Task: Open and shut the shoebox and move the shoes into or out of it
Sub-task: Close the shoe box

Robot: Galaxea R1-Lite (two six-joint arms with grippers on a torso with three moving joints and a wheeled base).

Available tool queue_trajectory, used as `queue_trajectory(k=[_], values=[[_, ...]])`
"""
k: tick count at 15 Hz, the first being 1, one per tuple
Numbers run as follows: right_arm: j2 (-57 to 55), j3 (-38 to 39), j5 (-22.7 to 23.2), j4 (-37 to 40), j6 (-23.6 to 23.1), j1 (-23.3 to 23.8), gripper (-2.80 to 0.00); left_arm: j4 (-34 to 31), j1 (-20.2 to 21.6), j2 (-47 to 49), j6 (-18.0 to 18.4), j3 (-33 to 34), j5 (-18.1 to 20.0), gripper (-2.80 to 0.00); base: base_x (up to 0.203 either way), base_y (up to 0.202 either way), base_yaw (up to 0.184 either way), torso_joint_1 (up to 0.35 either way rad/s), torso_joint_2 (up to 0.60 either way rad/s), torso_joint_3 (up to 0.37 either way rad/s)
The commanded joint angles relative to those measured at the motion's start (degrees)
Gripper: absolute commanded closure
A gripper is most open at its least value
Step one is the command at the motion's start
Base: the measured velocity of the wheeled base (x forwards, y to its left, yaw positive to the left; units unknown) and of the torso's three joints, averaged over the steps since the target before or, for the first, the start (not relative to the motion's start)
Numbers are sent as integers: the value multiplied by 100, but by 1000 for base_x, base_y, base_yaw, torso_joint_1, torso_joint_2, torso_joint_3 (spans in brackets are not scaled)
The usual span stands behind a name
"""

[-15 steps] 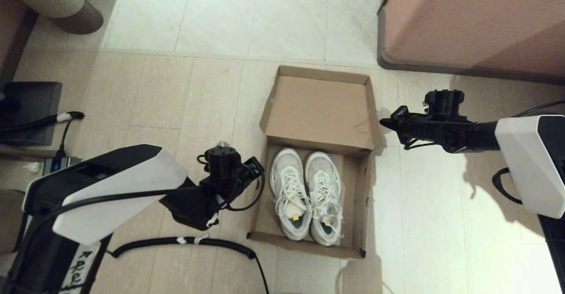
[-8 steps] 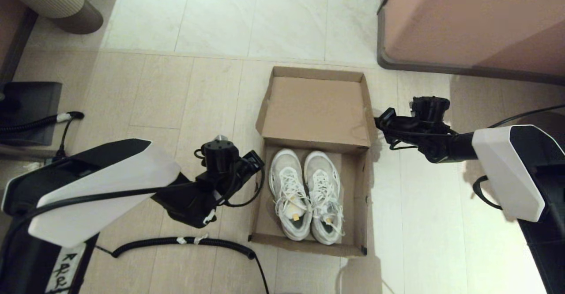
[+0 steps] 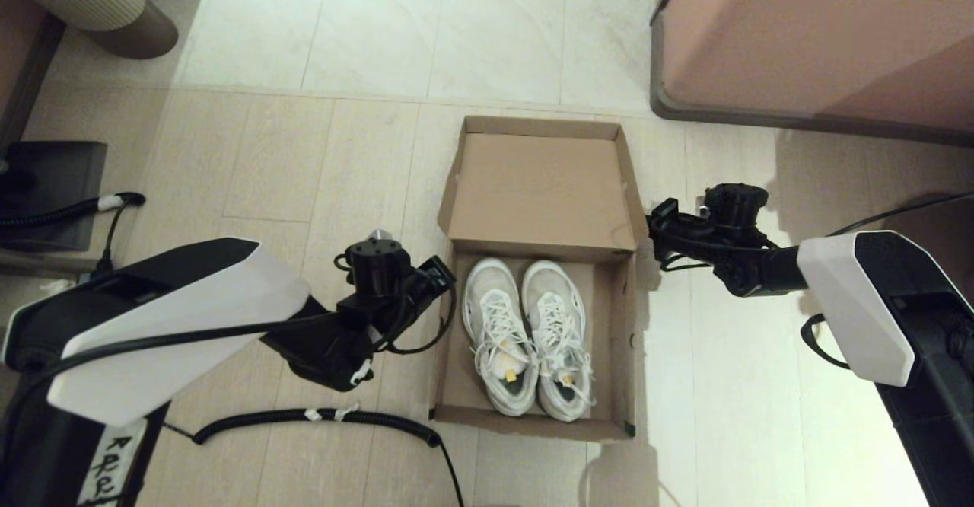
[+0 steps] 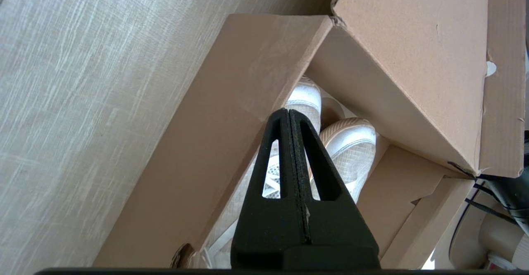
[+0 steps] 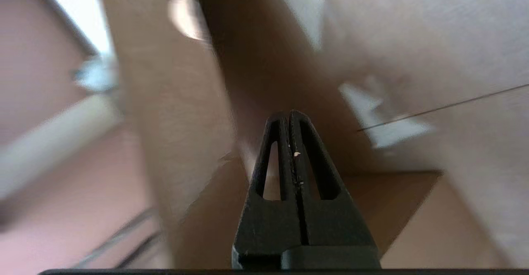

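– Shoebox (image 3: 533,187) first: where is it?

– It stands on the floor (image 3: 304,172), in the middle, with its lid raised and leaning away from the robot. The inside of the lid faces up. The lower part of the box is open toward the robot.

– And the shoes (image 3: 529,338)?

– They lie inside the shoebox, side by side and touching each other, toes toward the lid hinge and heels toward the robot. The white laces are on top. In the left wrist view the two toes (image 4: 326,130) show under the lifted lid.

– What does the left gripper (image 3: 441,272) do?

– It is just beside the left wall of the shoebox, near the corner where the lid begins. Its fingers (image 4: 281,143) are pressed together and hold nothing. I cannot tell if the tip touches the cardboard.

– And the right gripper (image 3: 660,221)?

– It is at the right side of the shoebox, close to the right edge of the lid, near the hinge. Its fingers (image 5: 285,143) are also closed against each other, with nothing between them. Contact with the lid I cannot confirm, the right wrist view is not clear.

– Anything else around?

– A large pinkish-brown furniture block (image 3: 822,35) stands at the far right of the floor, and a black cable (image 3: 319,417) lies on the floor near the left arm.
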State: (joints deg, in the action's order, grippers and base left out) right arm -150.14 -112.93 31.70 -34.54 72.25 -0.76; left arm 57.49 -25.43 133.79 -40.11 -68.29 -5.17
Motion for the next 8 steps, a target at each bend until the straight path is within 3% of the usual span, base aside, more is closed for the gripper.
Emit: queue_trajectory(k=[1, 4, 6, 8], values=[[-50, 0, 412, -170, 487, 71, 0, 34, 3, 42, -23, -18, -2, 0, 0, 0, 0, 0, 0, 0], [-59, 3, 1005, -423, 905, 139, 0, 34, 3, 55, -23, -35, -2, 0, 0, 0, 0, 0, 0, 0], [-65, 7, 1753, -448, 1187, 216, 0, 26, 3, 91, -18, -111, -2, 0, 0, 0, 0, 0, 0, 0], [-86, -1, 1822, -457, 1230, 216, 0, 25, 2, 128, -15, -158, -1, 0, 0, 0, 0, 0, 0, 0]])
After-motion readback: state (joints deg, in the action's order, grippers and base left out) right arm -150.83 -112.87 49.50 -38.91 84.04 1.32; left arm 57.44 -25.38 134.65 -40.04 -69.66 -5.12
